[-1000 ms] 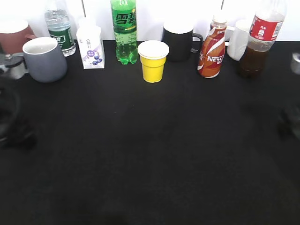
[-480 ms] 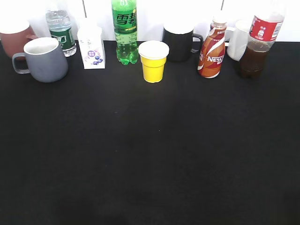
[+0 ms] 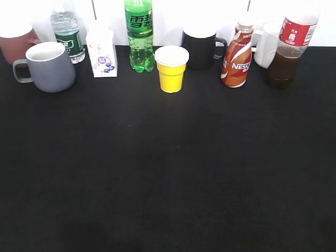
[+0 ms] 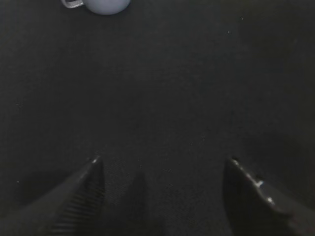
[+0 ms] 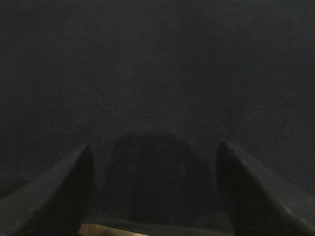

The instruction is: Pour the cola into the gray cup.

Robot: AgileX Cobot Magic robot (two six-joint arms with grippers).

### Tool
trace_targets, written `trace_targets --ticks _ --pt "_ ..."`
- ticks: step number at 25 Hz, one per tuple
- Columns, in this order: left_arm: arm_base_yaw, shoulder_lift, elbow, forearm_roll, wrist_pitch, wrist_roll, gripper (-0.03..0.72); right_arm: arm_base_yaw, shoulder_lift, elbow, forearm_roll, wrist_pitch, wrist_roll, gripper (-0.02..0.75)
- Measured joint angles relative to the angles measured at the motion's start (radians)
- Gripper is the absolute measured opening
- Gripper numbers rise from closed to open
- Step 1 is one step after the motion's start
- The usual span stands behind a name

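A row of drinks lines the far edge of a black table [image 3: 168,173]. The cola [image 3: 287,50], a clear bottle of dark brown liquid with a red label, stands upright at the far right end, just beside a white mug [image 3: 266,44]. The gray cup [image 3: 48,66] sits upright at the far left end, its handle turned left, well apart from the cola and just in front of a reddish-brown mug [image 3: 16,41]. Between them stand a water bottle [image 3: 66,34], a small white carton [image 3: 102,53], a green soda bottle [image 3: 138,34], a yellow cup [image 3: 171,68], a black mug [image 3: 200,48] and an orange-brown Nescafe bottle [image 3: 237,58]. Neither arm appears in the exterior view. In its wrist view the left gripper [image 4: 162,169] hangs over bare tabletop with jaws spread wide and nothing between them, the gray cup at the top edge. The right gripper [image 5: 152,155] is likewise spread wide and empty above the dark cloth
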Motion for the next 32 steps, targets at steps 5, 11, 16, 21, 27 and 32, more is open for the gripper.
trace_targets --ticks 5,11,16,21,27,32 --pt "0.006 -0.005 0.0 0.0 0.001 0.0 0.567 0.0 -0.002 0.0 0.0 0.0 0.0 0.586" --pt "0.32 -0.162 0.0 0.0 0.001 0.0 0.567 -0.079 -0.138 0.0 0.001 0.0 0.0 0.585" --pt "0.342 -0.178 0.003 0.0 0.001 0.0 0.566 -0.081 -0.162 0.0 0.003 0.0 0.0 0.586" --pt "0.342 -0.178 0.003 0.0 0.001 0.0 0.566 -0.081 -0.162 0.0 0.003 0.0 0.0 0.585" --pt "0.342 -0.178 0.003 0.0 0.001 0.0 0.501 -0.081 -0.162 0.0 0.003 0.0 0.0 0.586" --pt "0.342 -0.178 0.003 0.0 0.001 0.0 0.476 -0.081 -0.162 0.0 0.003 0.0 0.001 0.585"
